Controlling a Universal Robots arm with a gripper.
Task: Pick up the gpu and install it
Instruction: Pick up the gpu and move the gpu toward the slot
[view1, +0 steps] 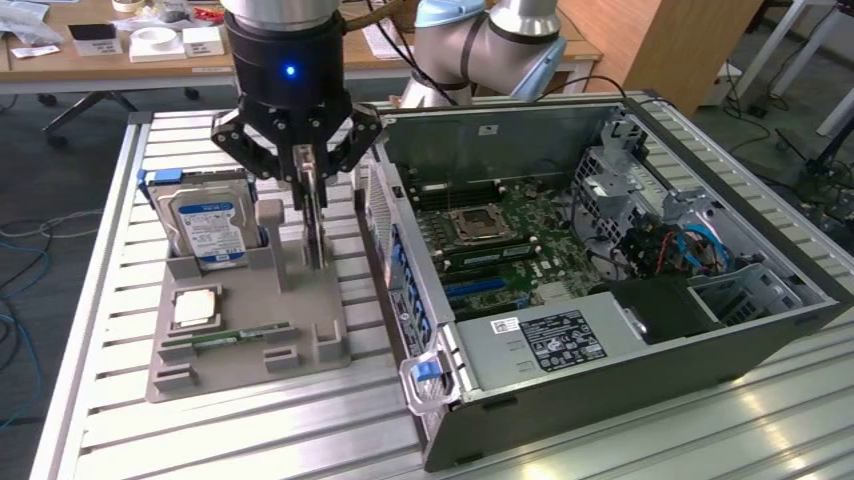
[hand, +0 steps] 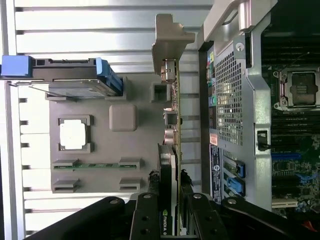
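- Grey fixture tray (view1: 234, 378) on the aluminium bench (view1: 200, 445), towards the exterior view's left, and the gripper (view1: 310, 190) is up over the tray's edge nearest the open computer case (view1: 627, 400).
- It's clamped on the gpu (hand: 167, 160): in the wrist view the fingers (hand: 187, 192) press on both faces of the card, over the black cooler shroud.
- The card is upright, on the line of the tray's holder slot. Whether its lower edge has cleared the slot, I can't tell.
- The silvery end bracket (hand: 170, 35) sticks out past the far end of the card, well clear of the fingers, so the grip sits towards the other end, not the middle.
- My read on doing this lift well: keep the card vertical, because an off-centre grip lets the bracket end sag.
- Watch the case wall too. It runs just beside the card, so any sideways drift risks a knock.
- The hard drive (view1: 211, 225) stands near on the other side, apart from the gripper.
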